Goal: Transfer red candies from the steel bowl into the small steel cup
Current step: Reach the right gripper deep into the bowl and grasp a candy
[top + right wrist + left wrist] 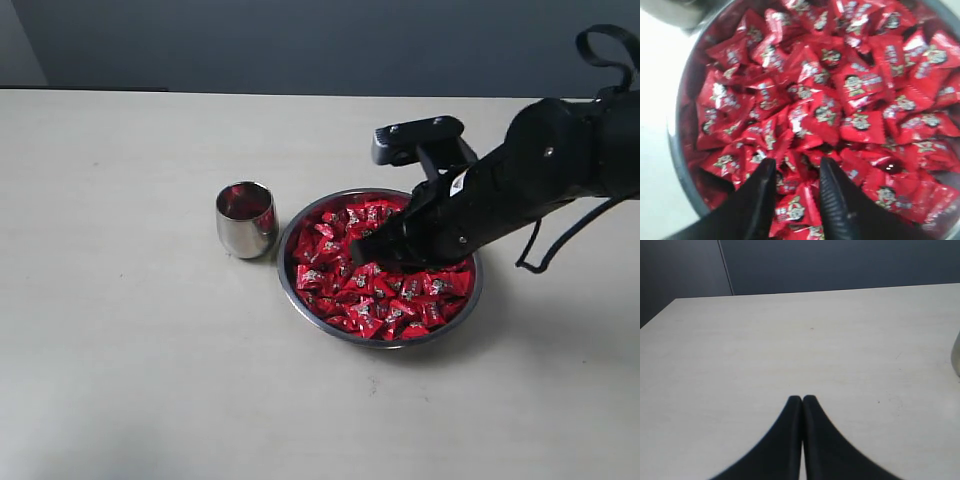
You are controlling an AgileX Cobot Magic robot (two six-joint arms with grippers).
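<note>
The steel bowl [385,343] sits right of the table's middle, piled with red candies [350,290]. The small steel cup [245,220] stands upright just left of the bowl, almost touching its rim. My right gripper [365,250] reaches over the bowl from the right. In the right wrist view this gripper [796,167] is open, its fingertips above the candies [860,90], and nothing lies between the fingers. The bowl's rim [677,150] curves beside them. My left gripper [802,399] is shut and empty over bare table, out of the exterior view.
The pale table [120,350] spreads wide around the bowl and cup, with a dark wall behind it. A sliver of the cup [956,357] shows at the edge of the left wrist view. The right arm's black body and cable [560,240] hang over the bowl's right side.
</note>
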